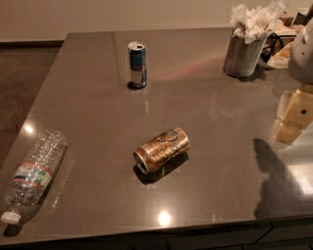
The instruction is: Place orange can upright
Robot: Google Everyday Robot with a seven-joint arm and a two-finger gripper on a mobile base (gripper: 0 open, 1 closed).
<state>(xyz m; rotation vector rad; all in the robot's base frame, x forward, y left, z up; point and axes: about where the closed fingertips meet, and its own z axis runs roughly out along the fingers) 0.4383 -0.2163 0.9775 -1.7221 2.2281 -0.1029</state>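
Surface and room: the counter (pixel 88 122), a dark grey-brown glossy slab, is reflecting lights as bright spots. A pale wall (pixel 122 14) is running behind it and dark flooring (pixel 24 73) is showing along its left side.

Task item: the orange can (pixel 161 150) is lying on its side near the middle of the counter, 1 silver end pointing front-left. Nothing is touching it.

Surroundings, all referenced to the orange can:
- 1 blue can (pixel 137 64) is standing upright well behind it, slightly to the left.
- 1 clear bottle (pixel 32 178) is lying on its side far to the left, its white cap pointing at the front edge.
- 1 metal holder (pixel 243 54) stuffed with white napkins (pixel 254 19) is standing far behind and to the right.
- The gripper (pixel 293 117), a yellowish blurred shape, is hanging well to the right at the frame edge, apart from the can. A dark shadow (pixel 274 176) is falling on the counter below it.

Limits: the gripper is being cut off by the frame edge, and I cannot tell whether it is released or clenched. Clutter behind the holder is too indistinct to identify.
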